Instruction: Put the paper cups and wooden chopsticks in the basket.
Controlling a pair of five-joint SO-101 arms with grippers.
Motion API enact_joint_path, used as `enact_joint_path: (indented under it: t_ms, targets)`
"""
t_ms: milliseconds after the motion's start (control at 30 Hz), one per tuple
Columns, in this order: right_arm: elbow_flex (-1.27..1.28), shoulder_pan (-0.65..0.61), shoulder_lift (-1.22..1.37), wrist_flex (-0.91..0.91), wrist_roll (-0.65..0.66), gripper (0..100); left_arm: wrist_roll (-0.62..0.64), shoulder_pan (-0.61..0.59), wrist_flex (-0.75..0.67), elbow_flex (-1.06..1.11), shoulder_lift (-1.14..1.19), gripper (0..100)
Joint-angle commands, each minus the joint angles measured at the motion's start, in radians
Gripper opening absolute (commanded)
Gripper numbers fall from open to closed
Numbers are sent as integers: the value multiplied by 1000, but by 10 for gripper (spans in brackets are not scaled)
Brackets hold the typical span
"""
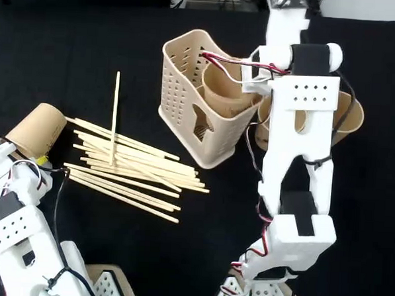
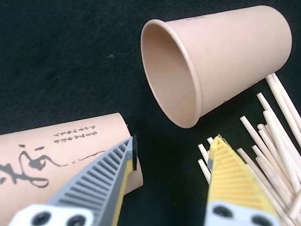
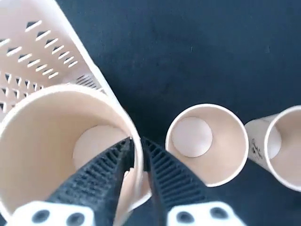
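Note:
The beige slotted basket (image 1: 187,88) stands at the table's back middle. My right gripper (image 3: 136,146) is shut on the rim of a brown paper cup (image 3: 42,136), one finger inside and one outside, holding the cup (image 1: 224,90) in the basket's open top. Two more cups (image 3: 207,141) (image 3: 282,150) stand upright just right of the basket. At the left, another cup (image 2: 211,61) lies on its side beyond my open left gripper (image 2: 171,160). A printed brown cup (image 2: 56,160) lies against one finger. The wooden chopsticks (image 1: 130,164) lie piled between the left cup and the basket.
One chopstick (image 1: 115,117) lies across the pile, pointing toward the back. The right arm (image 1: 300,147) stretches over the table's right side, covering part of the upright cups. The black cloth (image 1: 90,43) is bare at the back left.

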Motion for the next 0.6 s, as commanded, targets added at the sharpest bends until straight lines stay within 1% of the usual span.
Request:
enact_joint_path:
  t_ms: [0,100,167,233,267,333,400,467,567]
  targets:
    - [2,-31,-93,37,32,260,2,7,-14,-2,-12,256]
    - [58,-60,-211,37,37,370,2,4,-12,-2,-12,256]
    - [87,-63,-302,37,32,390,2,1,-9,-12,-12,256]
    - [104,-58,-394,37,31,378,2,-16,-8,-28,-14,259]
    - [111,-57,-440,37,35,371,8,-47,-8,-47,-14,259]
    - [137,-48,-533,37,37,354,87,-122,-17,-96,-14,261]
    - [165,-38,-625,37,37,337,193,-156,-41,-134,-11,261]
    - [186,-40,-707,37,38,322,261,-120,-89,-145,-3,261]
    - [225,-40,-799,37,38,306,313,-28,-161,-130,-2,261]
